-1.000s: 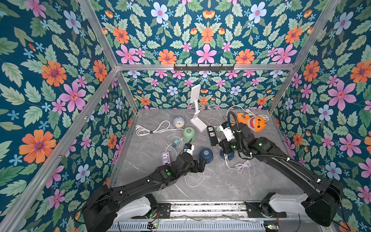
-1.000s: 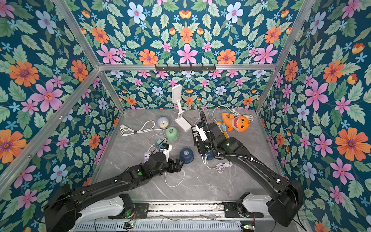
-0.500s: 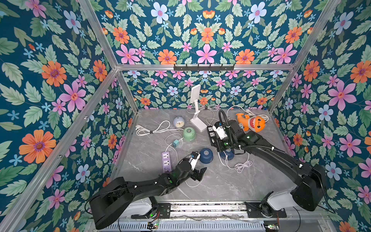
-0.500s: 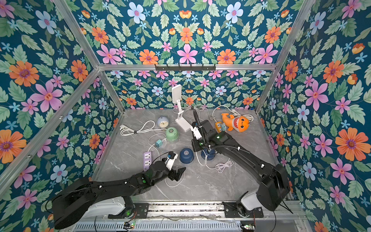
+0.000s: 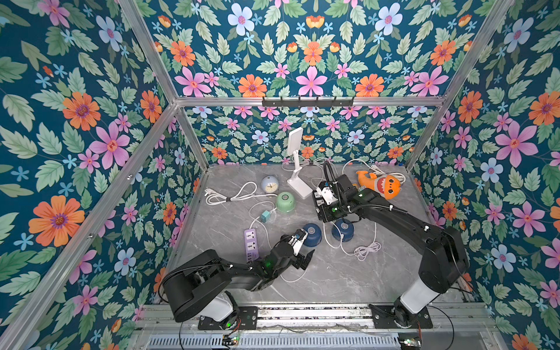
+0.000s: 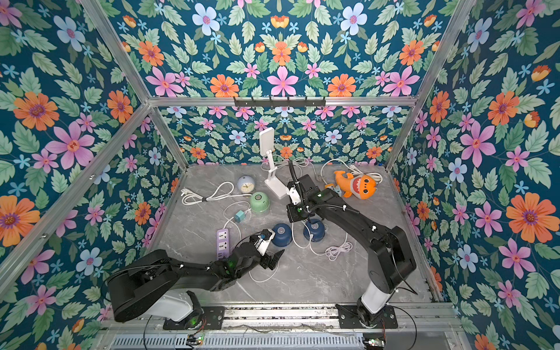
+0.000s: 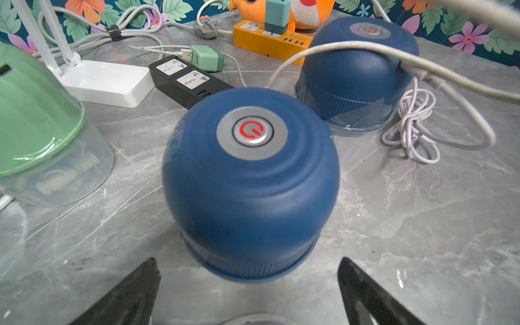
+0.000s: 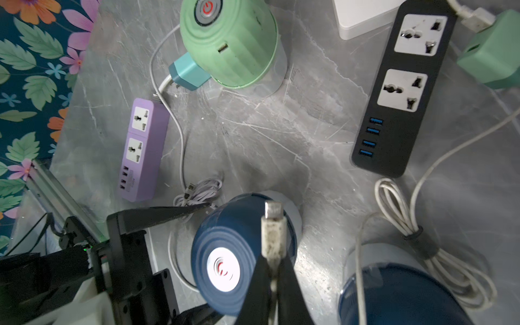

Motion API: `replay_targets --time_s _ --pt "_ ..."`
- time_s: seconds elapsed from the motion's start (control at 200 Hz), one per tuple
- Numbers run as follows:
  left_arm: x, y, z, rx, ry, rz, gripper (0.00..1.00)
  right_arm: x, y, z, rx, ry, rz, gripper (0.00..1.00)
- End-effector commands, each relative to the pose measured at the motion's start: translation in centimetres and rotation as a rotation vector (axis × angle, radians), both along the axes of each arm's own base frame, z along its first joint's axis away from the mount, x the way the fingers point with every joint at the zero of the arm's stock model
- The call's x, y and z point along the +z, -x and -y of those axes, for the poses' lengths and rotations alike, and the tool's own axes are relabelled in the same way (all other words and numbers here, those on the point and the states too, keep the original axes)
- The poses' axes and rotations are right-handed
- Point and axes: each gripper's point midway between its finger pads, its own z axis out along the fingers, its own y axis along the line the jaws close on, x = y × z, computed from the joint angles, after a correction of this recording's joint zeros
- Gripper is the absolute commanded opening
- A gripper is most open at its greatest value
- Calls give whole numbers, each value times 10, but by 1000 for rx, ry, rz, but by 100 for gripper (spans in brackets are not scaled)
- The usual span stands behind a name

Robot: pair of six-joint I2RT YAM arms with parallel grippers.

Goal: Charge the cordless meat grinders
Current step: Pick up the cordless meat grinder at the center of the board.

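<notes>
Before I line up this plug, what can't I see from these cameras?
- Charging port of the navy grinder by the left gripper: absent from the left wrist view; in the right wrist view the plug and right gripper cover part of that grinder.
- Other navy grinder: cut off by the right wrist view's edge.
- Plug in both top views: hidden beneath the right arm.

From where I stand, the left arm (image 5: pixel 230 272) lies low, stretched from the tabletop's front edge toward its middle, the left gripper (image 5: pixel 304 247) gaping wide, while the right arm (image 5: pixel 403 218) arches from the front edge toward the back, wrist tipped downward, the right gripper (image 8: pixel 272 267) nipped tight on a white cable plug (image 8: pixel 271 216).
</notes>
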Motion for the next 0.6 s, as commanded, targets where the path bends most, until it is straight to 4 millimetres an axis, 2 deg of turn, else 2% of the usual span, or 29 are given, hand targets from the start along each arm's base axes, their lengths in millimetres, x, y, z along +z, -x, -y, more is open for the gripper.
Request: replay_targets --time_s 0.0,0.23,0.595 --pt "8 -9 6 5 25 52 99 -15 -3 4 18 46 -20 0" --pt "1 -20 16 1 31 63 99 -28 -12 7 20 33 -49 0" --pt "-11 -38 28 7 30 74 100 -52 -1 0 94 30 -125 0"
